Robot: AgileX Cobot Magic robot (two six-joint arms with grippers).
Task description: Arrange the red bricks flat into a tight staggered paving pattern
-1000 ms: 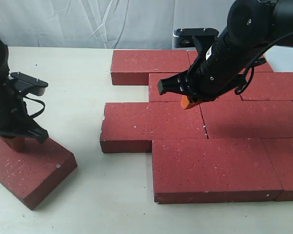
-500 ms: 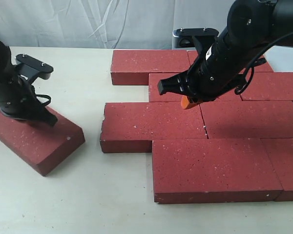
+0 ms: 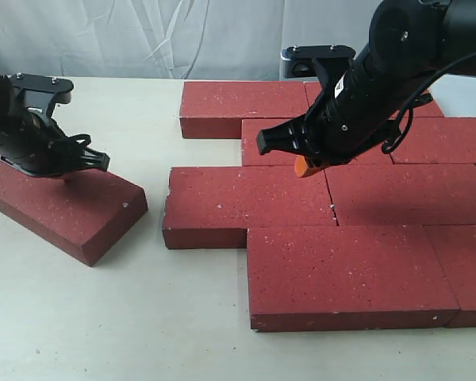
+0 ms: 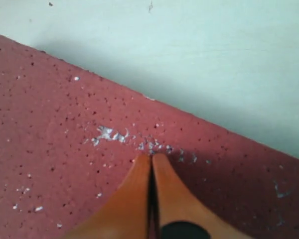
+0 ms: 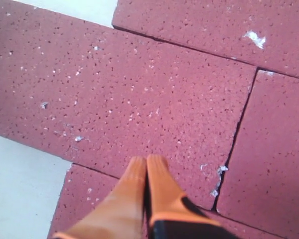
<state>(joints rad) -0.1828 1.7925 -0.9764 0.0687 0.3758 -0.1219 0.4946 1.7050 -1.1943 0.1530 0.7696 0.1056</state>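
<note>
Several red bricks (image 3: 341,262) lie flat in staggered rows on the right half of the table. One loose red brick (image 3: 63,206) lies apart at the left, turned at an angle. My left gripper (image 3: 70,176) is shut and presses its orange fingertips (image 4: 152,158) on that loose brick's top face (image 4: 65,149), holding nothing. My right gripper (image 3: 303,167) is shut too, hovering over the middle row of the pattern near a seam; its fingertips (image 5: 148,162) sit above a laid brick (image 5: 129,99).
The pale tabletop (image 3: 143,317) shows between the loose brick and the paved bricks and along the front. A white cloth backdrop (image 3: 143,36) hangs behind. A grey device (image 3: 297,62) stands behind the far bricks.
The left gripper has slid the loose brick away from the front edge and to the right, turning it, nearer the paved rows. The right arm has stayed put.
</note>
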